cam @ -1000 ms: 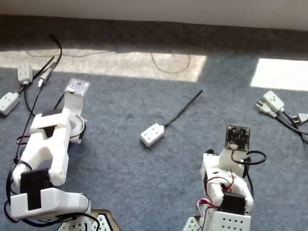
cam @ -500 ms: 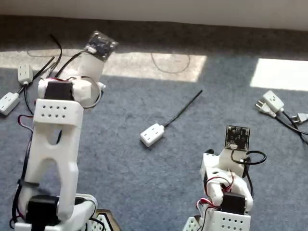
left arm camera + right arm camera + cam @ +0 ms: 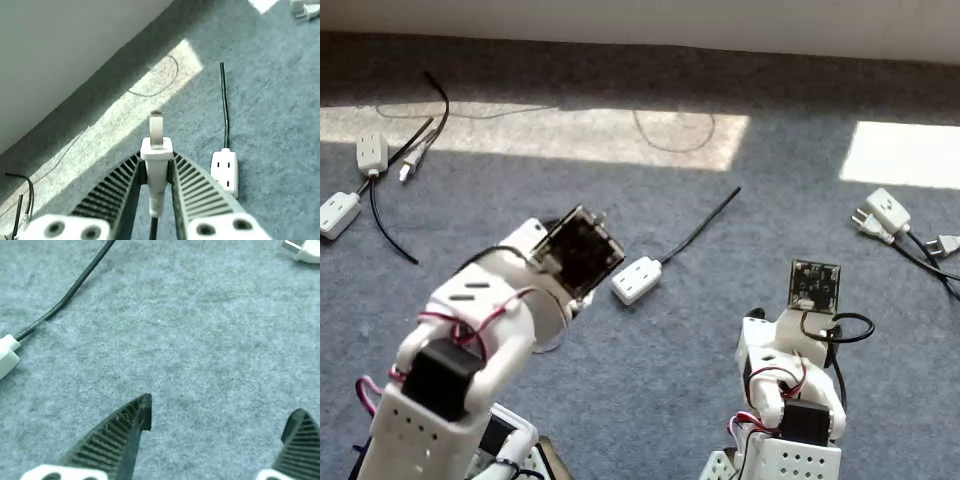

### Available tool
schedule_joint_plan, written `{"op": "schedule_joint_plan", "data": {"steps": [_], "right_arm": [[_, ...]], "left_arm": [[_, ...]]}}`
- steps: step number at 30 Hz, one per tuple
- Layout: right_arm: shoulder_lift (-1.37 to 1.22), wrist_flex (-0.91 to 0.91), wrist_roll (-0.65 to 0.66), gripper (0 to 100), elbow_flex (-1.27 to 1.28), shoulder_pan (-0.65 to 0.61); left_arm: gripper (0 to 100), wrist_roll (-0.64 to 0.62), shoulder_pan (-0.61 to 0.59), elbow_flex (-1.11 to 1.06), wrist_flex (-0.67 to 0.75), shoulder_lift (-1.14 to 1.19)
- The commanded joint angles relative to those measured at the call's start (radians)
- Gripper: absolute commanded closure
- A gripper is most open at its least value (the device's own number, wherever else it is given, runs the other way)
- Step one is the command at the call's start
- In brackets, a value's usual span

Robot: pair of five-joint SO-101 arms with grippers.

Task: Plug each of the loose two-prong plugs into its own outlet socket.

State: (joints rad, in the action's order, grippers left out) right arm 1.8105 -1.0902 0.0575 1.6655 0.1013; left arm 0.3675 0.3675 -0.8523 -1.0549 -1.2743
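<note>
Nearest to the arms, the right jaws are standing wide open over bare carpet (image 3: 200, 340) and are holding nothing. A little farther, the left jaws are gripping the white plug (image 3: 156, 152). They are pressing on the two flat sides of its body, so the prongs (image 3: 156, 129) are pointing out free in front and its cord is running back between the jaws. I am judging this as the good place to hold. The plug is looking light and hard, its smooth plastic may be slipping if the push is not straight, and the thin prongs may be bending. Just beyond, near the middle of the carpet, the outlet socket (image 3: 224, 169) is lying flat, with its black cord (image 3: 223, 102) leading away. It is seeming light too, so it is probably needing a hold on its long sides against sliding. Farther, toward the far left edge of the carpet, another socket (image 3: 372, 152) and a loose plug (image 3: 408, 170) are lying.
</note>
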Motion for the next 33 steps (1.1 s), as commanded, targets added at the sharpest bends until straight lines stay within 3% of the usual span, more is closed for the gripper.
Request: {"op": "schedule_joint_plan", "data": {"steps": [1,5,12,16,22,27,33], "right_arm": [[0.005,0.025,0.008,60.1,0.148,-0.002],[0.005,0.025,0.008,60.1,0.148,-0.001],[0.005,0.025,0.008,60.1,0.148,-0.004],[0.005,0.077,0.002,60.1,0.148,-0.002],[0.005,0.255,-0.002,60.1,0.030,-0.010],[-0.002,0.282,-0.123,60.1,-0.147,-0.147],[0.004,0.282,-0.106,60.2,-0.278,-0.312]], "left_arm": [[99,-0.097,0.016,-0.251,0.181,-0.315],[99,-0.143,0.022,-0.467,0.245,-0.568],[99,-0.265,0.036,-0.575,0.273,-0.526],[99,-0.379,0.116,-0.647,0.385,-0.541],[99,-0.390,0.203,-0.817,0.601,-0.541],[99,-0.390,0.208,-0.842,0.678,-0.541],[99,-0.394,0.209,-0.842,0.655,-0.541]]}}
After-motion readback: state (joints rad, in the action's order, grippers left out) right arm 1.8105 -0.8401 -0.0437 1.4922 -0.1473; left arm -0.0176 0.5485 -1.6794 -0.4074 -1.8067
